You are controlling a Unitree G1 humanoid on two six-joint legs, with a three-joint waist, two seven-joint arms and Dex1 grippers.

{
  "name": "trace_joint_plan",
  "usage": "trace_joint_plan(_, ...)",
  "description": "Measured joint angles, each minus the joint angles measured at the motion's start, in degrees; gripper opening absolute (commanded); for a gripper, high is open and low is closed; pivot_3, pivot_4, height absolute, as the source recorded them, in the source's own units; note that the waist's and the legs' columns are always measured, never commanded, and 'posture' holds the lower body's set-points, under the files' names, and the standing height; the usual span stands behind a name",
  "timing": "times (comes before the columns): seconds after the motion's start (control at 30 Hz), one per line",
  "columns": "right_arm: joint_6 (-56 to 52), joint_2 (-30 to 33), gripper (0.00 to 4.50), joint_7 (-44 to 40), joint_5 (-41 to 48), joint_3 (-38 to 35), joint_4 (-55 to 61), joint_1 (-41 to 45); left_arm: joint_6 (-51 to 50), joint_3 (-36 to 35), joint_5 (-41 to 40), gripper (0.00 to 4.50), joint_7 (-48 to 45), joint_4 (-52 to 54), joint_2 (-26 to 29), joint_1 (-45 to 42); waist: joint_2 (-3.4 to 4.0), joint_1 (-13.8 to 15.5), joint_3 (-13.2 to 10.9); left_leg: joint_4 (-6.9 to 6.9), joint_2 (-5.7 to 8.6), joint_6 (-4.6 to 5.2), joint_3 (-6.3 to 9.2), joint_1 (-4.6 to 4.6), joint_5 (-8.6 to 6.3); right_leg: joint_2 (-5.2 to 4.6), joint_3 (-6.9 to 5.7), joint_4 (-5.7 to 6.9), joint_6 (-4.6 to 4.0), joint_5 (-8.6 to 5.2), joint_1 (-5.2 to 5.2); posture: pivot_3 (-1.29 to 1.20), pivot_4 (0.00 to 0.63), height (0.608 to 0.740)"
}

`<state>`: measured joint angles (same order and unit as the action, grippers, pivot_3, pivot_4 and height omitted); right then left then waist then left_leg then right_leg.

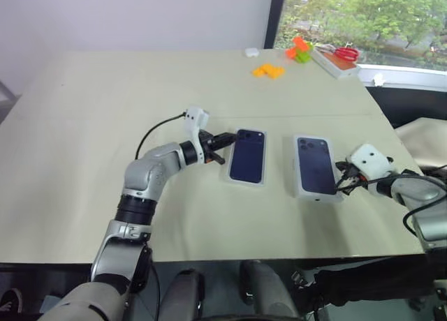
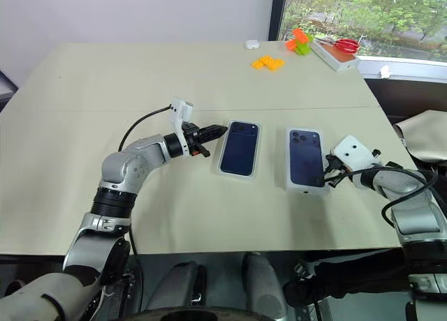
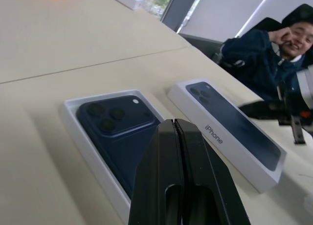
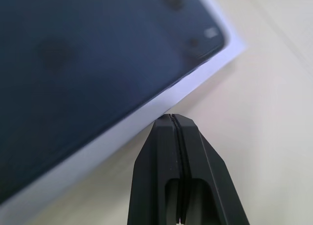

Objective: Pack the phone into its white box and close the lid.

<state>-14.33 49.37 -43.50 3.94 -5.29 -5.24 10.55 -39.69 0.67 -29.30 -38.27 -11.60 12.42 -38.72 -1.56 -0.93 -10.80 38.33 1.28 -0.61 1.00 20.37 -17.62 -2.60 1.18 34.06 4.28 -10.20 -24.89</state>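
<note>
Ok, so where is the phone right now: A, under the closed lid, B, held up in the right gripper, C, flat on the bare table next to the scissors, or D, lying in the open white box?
D: the dark blue phone lies inside the open white box, its rim showing around it, while the lid sits apart on the table beside it and both grippers are shut on nothing.
</note>
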Motion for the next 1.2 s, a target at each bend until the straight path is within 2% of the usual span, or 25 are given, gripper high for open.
trace_joint_plan(0.23, -5.0, -7.3, 0.0, 1.2, 3.2, 0.6, 3.4, 3.0, -1.7, -2.1, -0.3, 0.07, 0.0, 0.0, 0.9, 0.5, 0.0, 0.3, 0.0, 0.09, 0.0, -0.07, 0.04, 0.0, 0.04, 0.0, -0.03, 0.06, -0.04, 0.01, 0.02, 0.0, 0.15, 0.74)
trace_joint_plan(0.43, -2.0, -6.0, 0.0, 3.2, -1.9, 3.3, 0.8, 4.6, -3.7, -2.2, -1.2, 0.07, 0.1, 0.0, 0.4, 0.4, 0.0, 0.3, 0.0, 0.08, 0.07, 0.01, 0.02, 0.06, -0.01, -0.1, -0.03, -0.01, -0.01, 0.01, 0.01, 0.0, 0.15, 0.74)
trace_joint_plan(0.57, -3.3, -6.8, 0.0, 3.2, -1.0, 3.2, 1.0, 4.6, -3.8, -3.2, -1.2, 0.07, 0.2, 0.0, 1.3, 0.5, 0.01, 0.1, 0.0, 0.02, 0.03, 0.01, 0.03, 0.02, -0.01, -0.06, -0.02, 0.01, -0.02, 0.01, -0.01, 0.0, 0.15, 0.74)
trace_joint_plan(0.63, -3.8, -7.1, 0.0, 2.8, -0.7, 3.2, 2.3, 4.7, -3.7, -3.2, -1.1, 0.07, -0.3, 0.4, 2.9, 1.5, 0.01, 0.0, 0.0, 0.02, 0.01, 0.0, 0.02, -0.01, -0.01, -0.04, -0.02, 0.04, -0.02, 0.01, -0.01, 0.0, 0.15, 0.74)
trace_joint_plan(0.73, -3.7, -6.8, 0.0, 2.7, -1.0, 3.7, 3.6, 5.1, -3.4, -3.6, -0.2, 0.07, -3.6, 0.9, 10.2, 6.9, 0.05, -0.6, 0.0, -0.01, -0.09, 0.0, 0.01, -0.07, -0.01, 0.07, 0.0, 0.07, -0.03, 0.0, -0.02, 0.0, 0.15, 0.74)
trace_joint_plan(0.8, -3.9, -6.7, 0.0, 2.7, -1.0, 3.5, 3.5, 5.1, -3.2, -3.7, 0.2, 0.07, -5.2, 0.8, 12.0, 8.7, 0.05, 0.0, 0.0, 0.01, -0.07, -0.02, 0.03, -0.02, 0.01, 0.05, -0.04, 0.07, -0.05, 0.01, -0.03, 0.0, 0.15, 0.74)
trace_joint_plan(0.93, -2.6, -6.5, 0.0, 2.8, -2.7, 4.6, 2.5, 6.1, 1.4, -1.3, 3.6, 0.07, -4.9, -3.6, 8.2, 6.8, 0.05, 1.6, 0.0, 0.47, 0.03, 0.05, 0.1, 0.12, -0.04, -0.09, -0.16, 0.04, -0.21, -0.09, 0.14, 0.0, 0.15, 0.74)
trace_joint_plan(1.03, -1.5, -6.7, 0.0, 2.8, -3.2, 5.1, 1.5, 6.7, 4.2, 0.4, 5.7, 0.07, -3.3, -8.9, 3.3, 4.8, 0.04, 1.5, 0.0, 0.74, 0.07, 0.3, 0.01, 0.19, -0.19, -0.18, -0.1, 0.02, -0.17, -0.06, 0.19, 0.0, 0.15, 0.74)
trace_joint_plan(1.2, -0.7, -7.3, 0.0, 2.5, -3.8, 6.4, 0.7, 8.0, 5.6, 3.1, 8.0, 0.07, -3.5, -10.2, 0.8, 3.5, 0.05, 0.8, 0.0, 0.72, 0.01, 0.39, 0.01, 0.14, -0.25, -0.09, -0.07, 0.04, -0.01, 0.03, 0.18, 0.0, 0.15, 0.74)
